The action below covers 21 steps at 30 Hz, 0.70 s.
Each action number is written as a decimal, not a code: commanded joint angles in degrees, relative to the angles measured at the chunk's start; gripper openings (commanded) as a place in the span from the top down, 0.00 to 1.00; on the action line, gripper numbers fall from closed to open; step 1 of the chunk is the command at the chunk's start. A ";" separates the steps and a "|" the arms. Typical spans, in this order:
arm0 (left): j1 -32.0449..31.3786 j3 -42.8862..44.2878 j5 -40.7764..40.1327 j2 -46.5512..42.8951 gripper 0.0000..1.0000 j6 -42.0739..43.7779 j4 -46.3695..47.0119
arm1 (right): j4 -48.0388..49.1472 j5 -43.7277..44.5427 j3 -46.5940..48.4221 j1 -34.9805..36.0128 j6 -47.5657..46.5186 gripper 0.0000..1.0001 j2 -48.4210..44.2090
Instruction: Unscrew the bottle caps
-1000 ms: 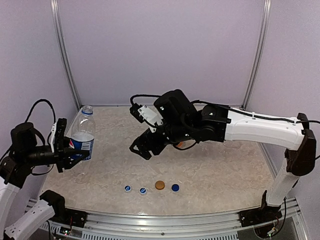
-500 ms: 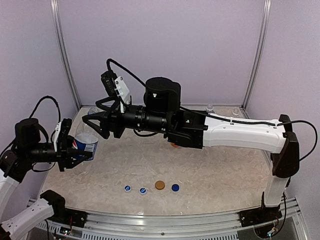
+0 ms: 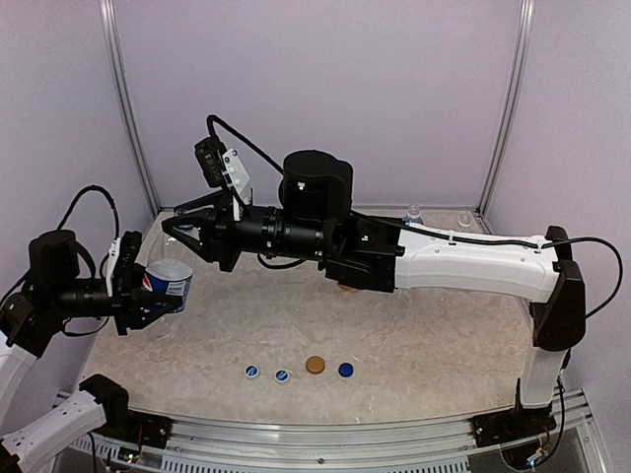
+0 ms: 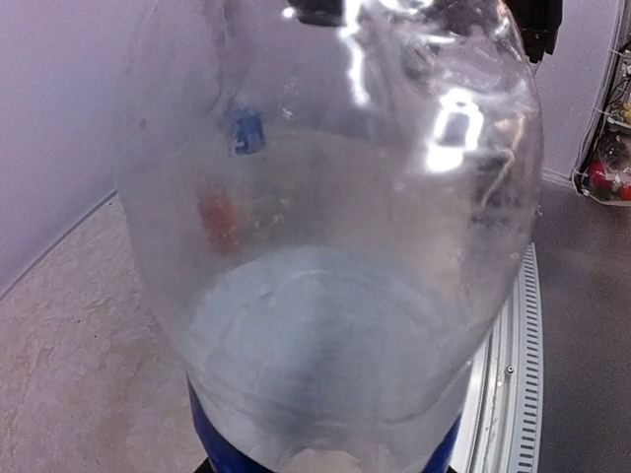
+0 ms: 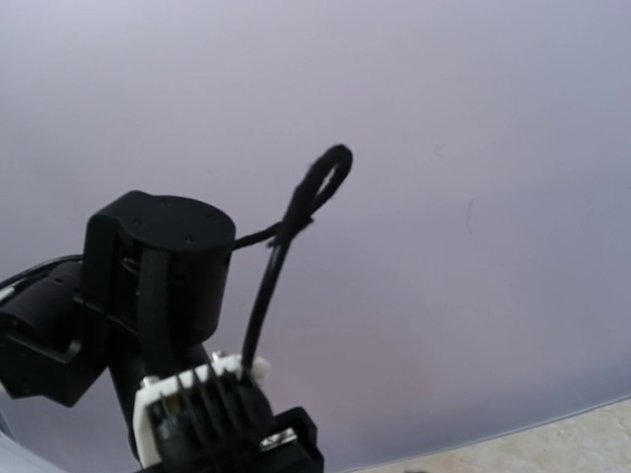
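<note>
My left gripper point(image 3: 148, 296) is shut on a clear bottle point(image 3: 170, 281) with a blue label, holding it up at the table's left side. That bottle point(image 4: 325, 246) fills the left wrist view. My right gripper point(image 3: 187, 241) reaches across from the right and sits over the bottle's top, hiding its neck. Its dark fingertips point(image 4: 537, 28) show beside the bottle's upper part; how far they are closed does not show. Loose bottle caps lie in a row near the front: blue point(image 3: 251, 371), blue point(image 3: 282, 375), golden-brown point(image 3: 315, 365), blue point(image 3: 345, 370).
Two clear bottle tops point(image 3: 414, 212) point(image 3: 463, 218) stand at the back right behind my right arm. A sliver of an orange bottle point(image 3: 347, 287) shows under that arm. The right wrist view holds only part of my left arm, the wall and a strip of the table.
My right arm swung from the table's middle to the left and rose onto the held bottle's top. My left arm kept the bottle almost still.
</note>
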 commanded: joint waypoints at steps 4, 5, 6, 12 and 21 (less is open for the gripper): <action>0.10 -0.53 -1.55 -0.52 0.05 -2.74 1.35 | -6.14 4.01 2.16 -0.32 -3.28 1.00 0.15; 0.74 -1.28 -2.41 -1.03 0.02 -4.98 2.58 | -7.95 6.37 1.90 -0.68 -4.12 1.00 -0.53; 1.63 -2.12 -3.51 -1.35 0.01 -7.76 4.15 | -9.42 9.33 1.16 -1.13 -5.05 1.00 -1.45; 10.59 -7.46 -10.59 -6.38 0.01 -30.60 14.26 | -11.53 28.79 -9.90 -6.07 -11.45 1.00 -5.75; 24.55 -13.02 -17.59 -12.85 0.01 -40.12 14.79 | 1.04 27.66 -23.67 -14.09 -8.53 1.00 -4.32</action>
